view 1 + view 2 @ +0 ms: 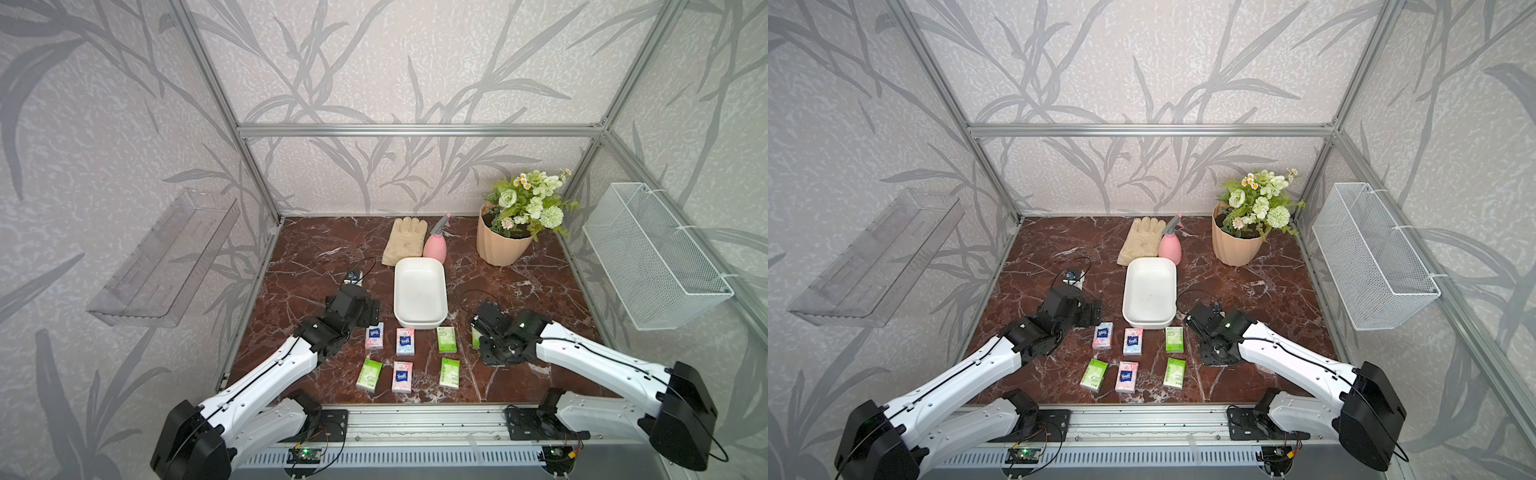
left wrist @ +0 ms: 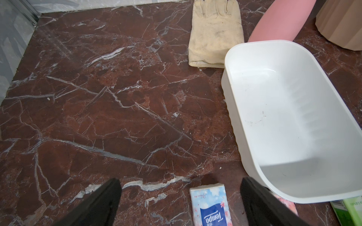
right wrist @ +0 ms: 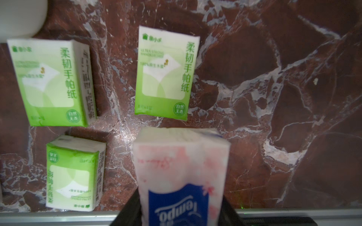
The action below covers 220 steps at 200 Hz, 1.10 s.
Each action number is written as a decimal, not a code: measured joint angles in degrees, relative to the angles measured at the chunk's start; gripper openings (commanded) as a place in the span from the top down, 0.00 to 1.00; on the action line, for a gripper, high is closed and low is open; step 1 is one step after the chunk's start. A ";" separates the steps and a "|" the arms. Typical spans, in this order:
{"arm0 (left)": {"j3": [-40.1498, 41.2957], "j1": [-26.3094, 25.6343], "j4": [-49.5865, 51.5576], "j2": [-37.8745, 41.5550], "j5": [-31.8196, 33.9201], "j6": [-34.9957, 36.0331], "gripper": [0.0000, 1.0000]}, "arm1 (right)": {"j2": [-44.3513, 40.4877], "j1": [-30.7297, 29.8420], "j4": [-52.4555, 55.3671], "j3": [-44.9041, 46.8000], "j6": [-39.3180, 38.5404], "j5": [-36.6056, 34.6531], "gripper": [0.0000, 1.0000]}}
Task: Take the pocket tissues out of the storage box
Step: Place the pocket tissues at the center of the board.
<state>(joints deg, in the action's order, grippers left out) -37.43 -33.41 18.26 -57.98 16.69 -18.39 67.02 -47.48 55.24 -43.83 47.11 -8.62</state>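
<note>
The white storage box (image 1: 419,322) (image 1: 1149,320) stands mid-table with nothing inside it. Several pocket tissues lie in rows on the marble in front of it, pink ones (image 1: 405,341) and green ones (image 1: 446,339). My left gripper (image 1: 372,312) (image 2: 180,184) is open just left of the box's near corner, and a pink packet (image 2: 210,205) lies flat on the table, clear of its fingers. My right gripper (image 1: 482,337) (image 3: 180,207) is shut on a pink packet (image 3: 182,166), held low over the table right of the rows, beside green packets (image 3: 166,72) (image 3: 51,82).
Behind the box lie a cream glove (image 1: 405,241) and a pink spray bottle (image 1: 435,245); a potted plant (image 1: 503,245) stands at the back right. A white wire basket (image 1: 652,257) hangs on the right wall, a clear tray (image 1: 162,266) on the left.
</note>
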 measured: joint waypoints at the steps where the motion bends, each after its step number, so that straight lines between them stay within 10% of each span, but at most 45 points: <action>1: 0.00 0.00 0.00 0.00 0.00 0.02 0.00 | 0.00 0.00 -0.09 0.09 0.02 0.07 0.51; 138: 0.11 0.04 -0.13 -0.46 0.22 0.00 0.00 | 6.54 -2.25 -13.20 8.94 2.54 5.49 0.47; 220: 0.11 0.04 -1.11 -1.29 0.74 0.37 0.00 | 2.60 -2.51 -8.81 7.32 4.22 3.54 0.21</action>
<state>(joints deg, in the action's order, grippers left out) -37.32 -33.36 17.15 -59.27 17.43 -18.02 69.63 -50.00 46.44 -36.51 51.33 -5.08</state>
